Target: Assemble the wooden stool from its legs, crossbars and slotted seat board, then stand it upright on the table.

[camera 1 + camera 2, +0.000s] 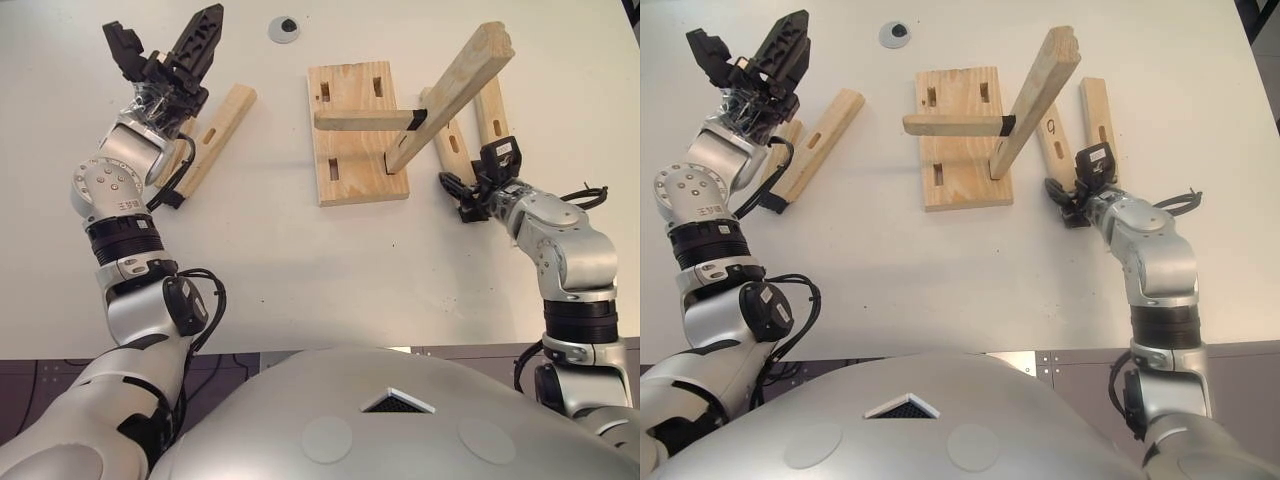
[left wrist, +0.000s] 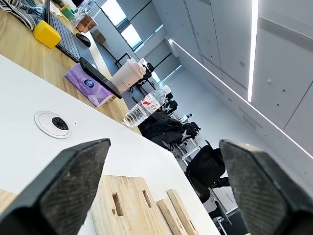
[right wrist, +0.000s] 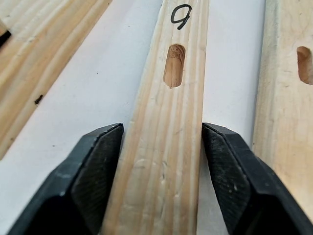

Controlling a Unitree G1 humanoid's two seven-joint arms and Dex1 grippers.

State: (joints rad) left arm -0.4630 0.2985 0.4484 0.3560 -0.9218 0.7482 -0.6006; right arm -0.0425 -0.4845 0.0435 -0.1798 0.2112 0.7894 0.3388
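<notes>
- Slotted seat board (image 1: pixel 345 165): lies flat mid-table. It is a stiff plank and probably the heaviest piece, so it should sit steady under pushing. Hold it by the long edges.
- Tall leg (image 1: pixel 455 90): rises from the board's right side, leaning. A shorter bar (image 1: pixel 360 120) meets it, and I cannot tell whether that joint is seated. Any sideways knock would likely lever it.
- Loose slotted leg (image 3: pixel 161 147): flat on the table just right of the board, beside a second one (image 1: pixel 490 105). It looks light, rigid and smooth, so it may slip. Pinch it across the width near the end, clear of the slot.
- Two more pieces (image 1: pixel 220 125): lie on the table by the left arm.
- Right gripper (image 1: pixel 462 192): its fingers (image 3: pixel 93 176) straddle the loose leg's end, with the pads at its edges and seemingly not yet clamped.
- Left gripper (image 1: pixel 165 40): raised, jaws spread wide, empty.
</notes>
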